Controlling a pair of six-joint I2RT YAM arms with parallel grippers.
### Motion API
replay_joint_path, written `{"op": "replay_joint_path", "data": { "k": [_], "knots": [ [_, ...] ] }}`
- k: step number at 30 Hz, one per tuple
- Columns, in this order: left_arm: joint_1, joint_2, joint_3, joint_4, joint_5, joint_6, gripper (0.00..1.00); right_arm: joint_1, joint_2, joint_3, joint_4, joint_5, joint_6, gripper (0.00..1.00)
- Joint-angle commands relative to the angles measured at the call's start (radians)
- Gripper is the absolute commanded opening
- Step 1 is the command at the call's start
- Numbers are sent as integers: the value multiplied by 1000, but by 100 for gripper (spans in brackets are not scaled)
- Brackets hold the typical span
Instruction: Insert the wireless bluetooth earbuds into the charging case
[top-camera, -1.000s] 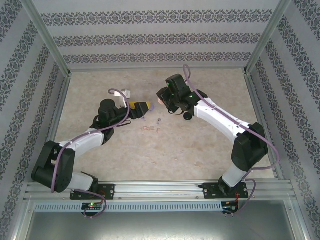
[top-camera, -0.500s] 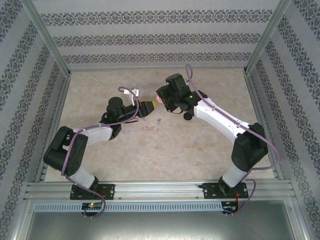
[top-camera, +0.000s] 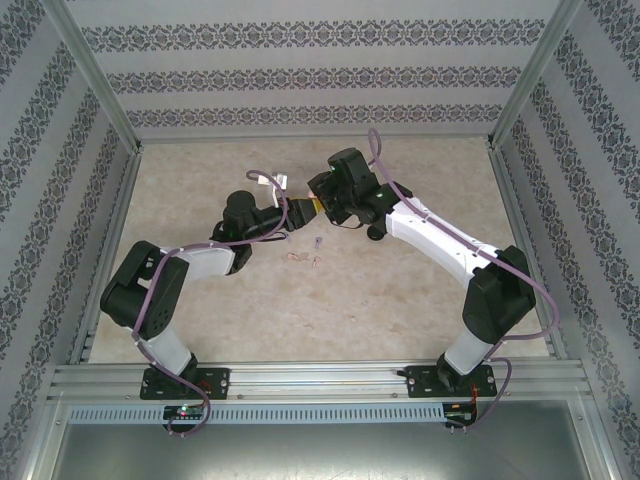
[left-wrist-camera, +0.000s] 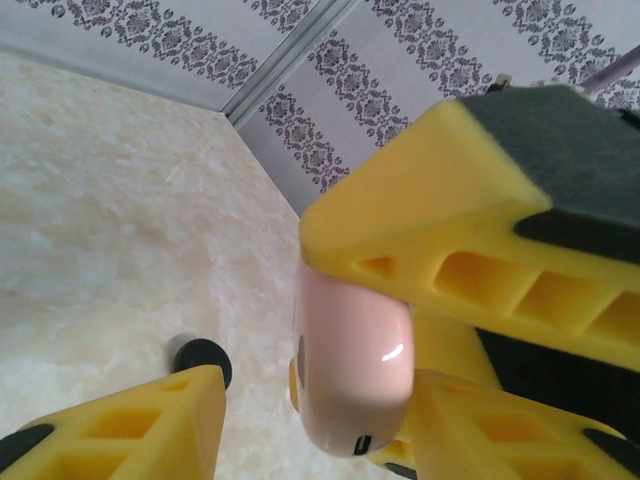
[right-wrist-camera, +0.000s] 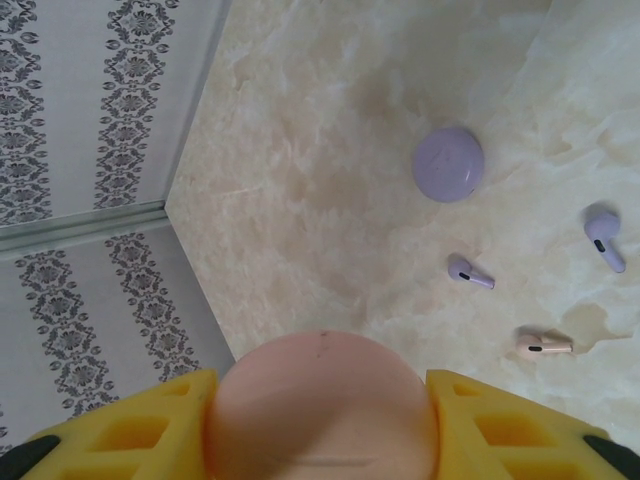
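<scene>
Now, nearest me on the pale marbled surface lie two pink earbuds and two lilac earbuds, apart from one another and none yet in a case. Just beyond them rests a closed lilac case.

Farther out, lifted above the surface, my right end effector is clenched on a round pink case, gripping it on two sides. My left end effector faces it, closing, its yellow fingers spread to either side of the pink case. One finger stands clear of it; I cannot tell whether the other touches. Past the case a small black round thing sits on the surface, with the patterned wall behind.

I judge the step in hand to be opening the pink case between both arms; its lid looks shut. Next, the left fingers need to finish closing gently on the lid half and hinge it up while the right holds firm.
</scene>
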Motion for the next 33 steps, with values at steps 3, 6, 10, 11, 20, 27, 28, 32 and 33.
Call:
{"op": "replay_joint_path", "data": {
  "k": [3,6,10,11,20,27,28,32,33],
  "knots": [
    [-11,15,37,90,12,-14,44,10,-37,-9,25,-4,10,37],
    [-11,18,39,94,10,-16,43,9,-37,-11,25,-6,10,37],
    [-11,18,38,100,2,-19,44,11,-39,-14,29,-6,10,37],
    [-11,18,38,102,1,-18,44,11,-39,-14,28,-5,10,37],
    [-10,21,42,99,-15,-15,31,11,-42,-21,35,-8,11,37],
    [-11,26,45,101,-12,-16,18,12,-45,-26,47,-16,13,37],
    [-10,26,45,101,-11,-17,17,12,-45,-27,52,-18,14,37],
    [-10,29,51,101,1,-20,2,12,-51,-26,74,-24,13,52],
    [-11,29,53,101,3,-22,0,11,-52,-24,82,-26,12,58]
  ]
}}
